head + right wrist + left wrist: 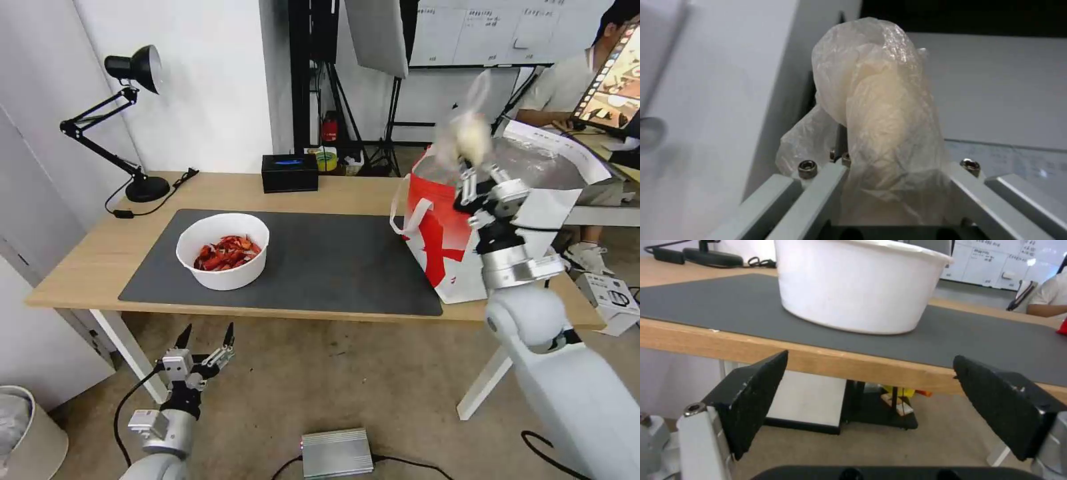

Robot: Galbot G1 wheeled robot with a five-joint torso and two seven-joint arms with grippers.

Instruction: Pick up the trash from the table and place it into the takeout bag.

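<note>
My right gripper [483, 175] is raised over the open top of the red-and-white takeout bag [443, 233], which stands at the right end of the table [80, 260]. It is shut on the small clear bag with a pale lump [472, 137], which sticks up above the fingers. The right wrist view shows that clear bag [885, 116] squeezed in my right gripper [893, 173]. A white bowl of red crayfish shells [223, 250] sits on the dark grey mat [333, 260]. My left gripper [205, 337] hangs open below the table's front edge, in front of the bowl [853, 290].
A black desk lamp [137, 120] stands at the back left corner and a black tissue box [289, 172] at the back middle. On the floor lie a silver box [337, 452] and cables. A white bin [27, 433] is at the lower left.
</note>
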